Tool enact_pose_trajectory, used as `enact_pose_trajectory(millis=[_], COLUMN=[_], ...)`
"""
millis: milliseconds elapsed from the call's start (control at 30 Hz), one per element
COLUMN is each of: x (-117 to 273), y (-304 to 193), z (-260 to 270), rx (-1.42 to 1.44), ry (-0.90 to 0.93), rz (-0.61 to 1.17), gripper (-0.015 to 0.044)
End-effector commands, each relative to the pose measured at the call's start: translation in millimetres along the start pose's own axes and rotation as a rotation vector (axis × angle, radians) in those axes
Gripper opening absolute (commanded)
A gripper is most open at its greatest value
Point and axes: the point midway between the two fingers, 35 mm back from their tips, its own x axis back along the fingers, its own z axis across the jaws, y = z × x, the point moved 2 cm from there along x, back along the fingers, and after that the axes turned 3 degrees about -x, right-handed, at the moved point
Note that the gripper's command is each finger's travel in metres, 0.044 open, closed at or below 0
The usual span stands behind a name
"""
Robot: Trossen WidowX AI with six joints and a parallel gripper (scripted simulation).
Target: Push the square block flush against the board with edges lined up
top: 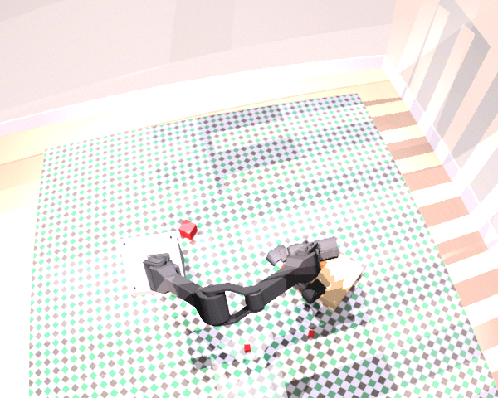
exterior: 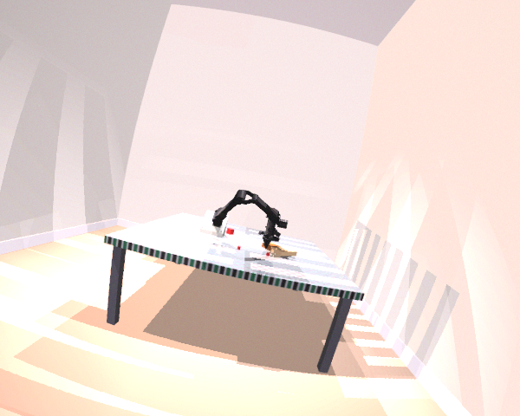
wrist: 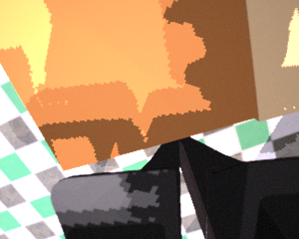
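One square orange wooden-looking block (top: 322, 264) (exterior: 274, 245) (wrist: 110, 65), which I took for the piece to be pushed, lay flat under the wrist; from above, the arm hid much of it. Being square, it offered no clear long axis. In the wrist view its near side ran from 8 towards 2 o'clock, and one corner pointed to about 7.

At its 3 o'clock in that view lay the flat tan board (top: 344, 274) (exterior: 283, 251) (wrist: 279, 50). Their shared seam ran roughly 12 to 6, with no gap showing, and their near edges looked almost in line. From above, the board's long axis ran roughly 1 to 7.

The black parallel-jaw gripper (top: 296, 274) (exterior: 266, 246) (wrist: 175, 139) was closed, holding nothing, its tips pointing down at the block's near side. From those tips the block's bulk lay towards 11 o'clock in the wrist view, the board towards 2. Whether they touched the block, I could not tell. The only arm, a black jointed one (top: 212, 306) (exterior: 241, 195), reached in from 9 o'clock as seen from above.

The job seemed nearly done: perhaps a small nudge to true the edges, then a retreat towards 6 in the wrist view. Too much push off-centre could have turned the block and opened the seam.
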Motion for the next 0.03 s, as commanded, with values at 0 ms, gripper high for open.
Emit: enact_pose_trajectory(millis=[0], x=[0.0], y=[-3.8], z=[-1.0], rx=[-0.006], ry=[-0.001], rz=[-0.001], gripper=[0.0000])
